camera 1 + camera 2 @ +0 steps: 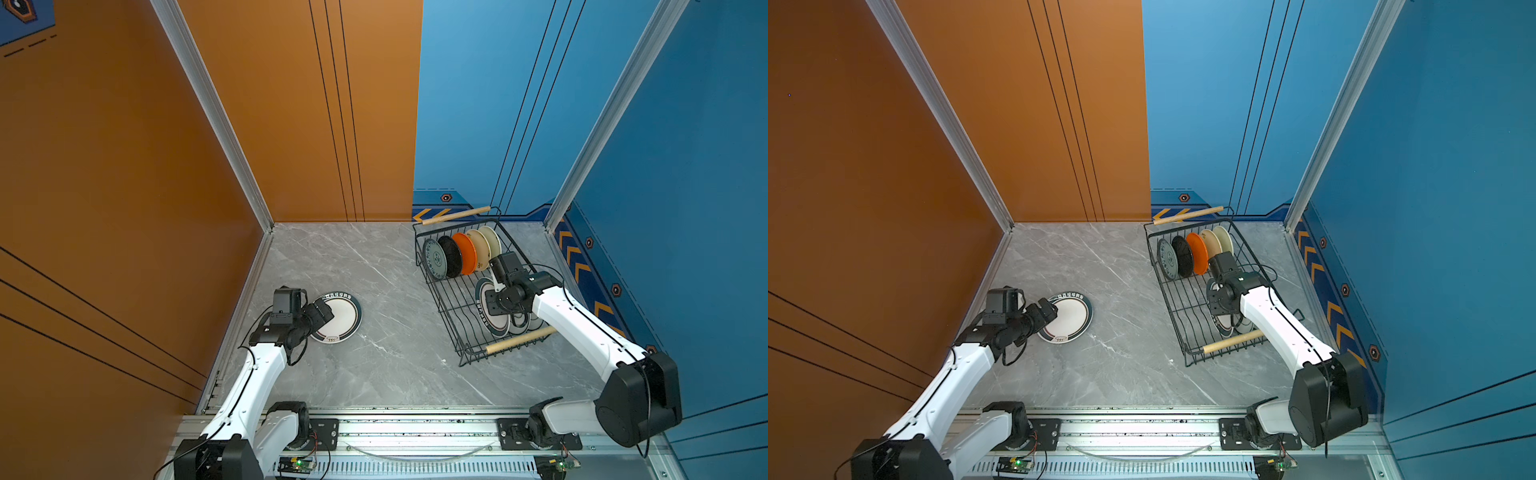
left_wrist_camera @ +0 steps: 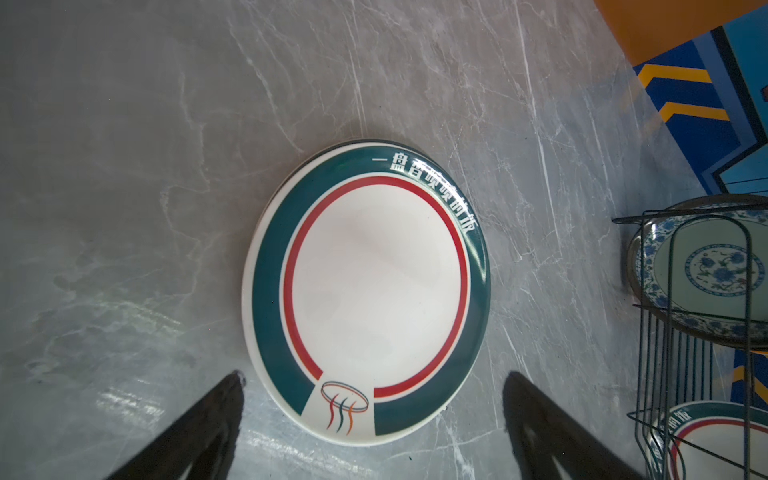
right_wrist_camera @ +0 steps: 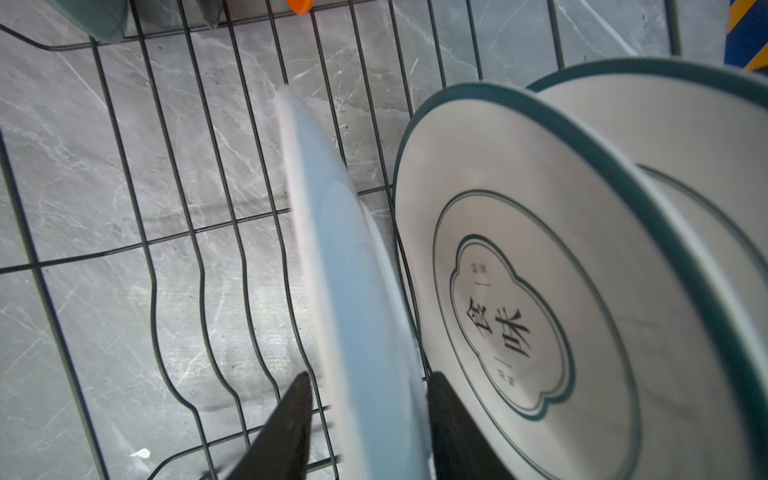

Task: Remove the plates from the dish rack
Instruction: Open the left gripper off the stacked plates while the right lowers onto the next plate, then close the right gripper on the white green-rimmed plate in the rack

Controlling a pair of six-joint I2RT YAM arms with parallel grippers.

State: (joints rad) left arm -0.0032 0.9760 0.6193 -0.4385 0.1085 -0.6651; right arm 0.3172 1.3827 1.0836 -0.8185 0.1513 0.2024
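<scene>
A large white plate (image 2: 374, 282) with a dark green rim and red ring lies flat on the table, also visible in both top views (image 1: 345, 320) (image 1: 1073, 318). My left gripper (image 2: 374, 374) (image 1: 328, 309) hovers open at its near edge, holding nothing. The black wire dish rack (image 1: 428, 286) (image 1: 1163, 286) stands at the right. My right gripper (image 3: 370, 380) reaches down into it, its jaws astride the rim of an upright, blurred white plate (image 3: 357, 291), with a small gap at one finger. Two more large white plates (image 3: 519, 291) stand behind.
Small teal (image 1: 434, 259), black (image 1: 451, 255), orange (image 1: 465, 253) and cream (image 1: 484, 247) plates stand at the rack's far end. Wooden rod handles (image 1: 519, 340) cap both ends. Orange wall on the left, blue wall close behind and to the right of the rack.
</scene>
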